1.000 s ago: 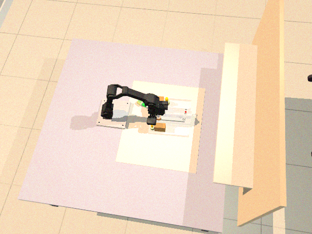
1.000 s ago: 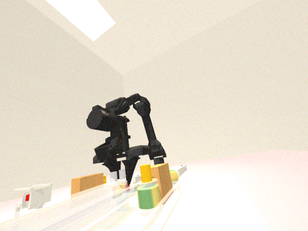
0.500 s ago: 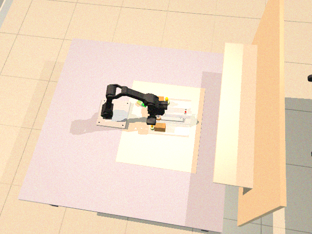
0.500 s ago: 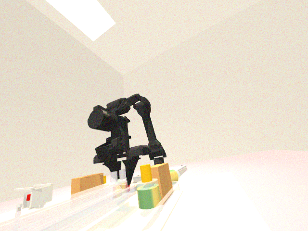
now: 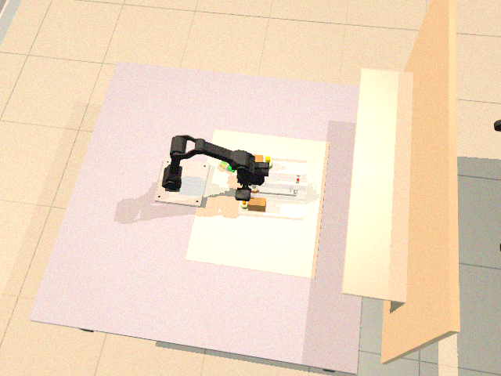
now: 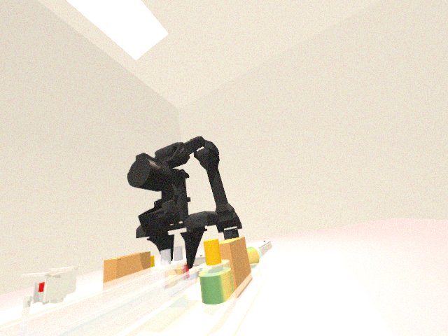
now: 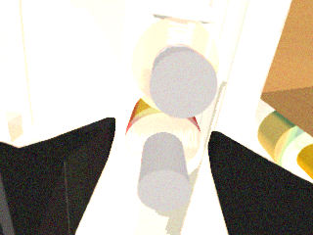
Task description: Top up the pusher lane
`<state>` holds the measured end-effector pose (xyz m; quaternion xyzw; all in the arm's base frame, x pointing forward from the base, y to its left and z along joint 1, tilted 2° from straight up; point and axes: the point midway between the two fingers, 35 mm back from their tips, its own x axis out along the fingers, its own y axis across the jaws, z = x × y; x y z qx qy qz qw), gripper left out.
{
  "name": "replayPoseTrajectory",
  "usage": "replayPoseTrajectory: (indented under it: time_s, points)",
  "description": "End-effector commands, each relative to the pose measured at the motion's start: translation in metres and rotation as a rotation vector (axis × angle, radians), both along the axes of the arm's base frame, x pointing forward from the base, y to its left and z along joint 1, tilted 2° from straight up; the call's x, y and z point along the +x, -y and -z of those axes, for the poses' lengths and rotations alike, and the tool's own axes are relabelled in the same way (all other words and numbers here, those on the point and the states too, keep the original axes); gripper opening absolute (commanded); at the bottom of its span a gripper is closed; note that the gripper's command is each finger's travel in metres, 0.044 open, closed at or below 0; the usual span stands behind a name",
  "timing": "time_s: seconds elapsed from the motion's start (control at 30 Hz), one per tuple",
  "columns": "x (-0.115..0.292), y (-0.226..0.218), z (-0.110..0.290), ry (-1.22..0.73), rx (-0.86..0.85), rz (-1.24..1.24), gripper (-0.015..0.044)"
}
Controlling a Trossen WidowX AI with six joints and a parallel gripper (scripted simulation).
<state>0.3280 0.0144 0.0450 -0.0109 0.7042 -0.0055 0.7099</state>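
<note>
My gripper (image 7: 162, 132) (image 6: 180, 263) is open, its fingers on either side of the new jar, with a gap on both sides in the wrist view. The new jar (image 7: 163, 191) (image 6: 178, 253) has a grey lid and a red and yellow body; it looks upright at the front of the lane. The old jar (image 7: 183, 83) (image 6: 165, 256) (image 5: 254, 188), also grey-lidded, stands right behind it in line. The clear-walled sprung lane (image 5: 279, 193) runs away from the arm. A thin edge shows behind the old jar, possibly the pusher plate. The front stop and jar bottoms cannot be made out.
A yellow-capped jar (image 5: 243, 204) (image 7: 279, 129) and a brown block (image 5: 257, 204) (image 7: 298, 44) (image 6: 126, 267) flank one side. Another yellow-capped jar (image 6: 215, 285) (image 5: 268, 160) and block (image 6: 235, 264) flank the other. A green-capped jar (image 5: 226, 166) (image 6: 253, 255) lies nearer the arm's base.
</note>
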Motion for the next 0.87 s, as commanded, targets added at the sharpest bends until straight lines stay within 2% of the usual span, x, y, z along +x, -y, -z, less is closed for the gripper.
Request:
replayPoseTrajectory:
  time_s: [0.0, 0.43, 0.83]
  points:
    - [0.0, 0.0, -0.001, -0.001, 0.0, -0.003, 0.0272]
    - [-0.003, 0.0, -0.02, -0.001, 0.0, -0.003, 0.0272]
    - [-0.045, 0.0, -0.022, -0.004, 0.0, -0.003, 0.0272]
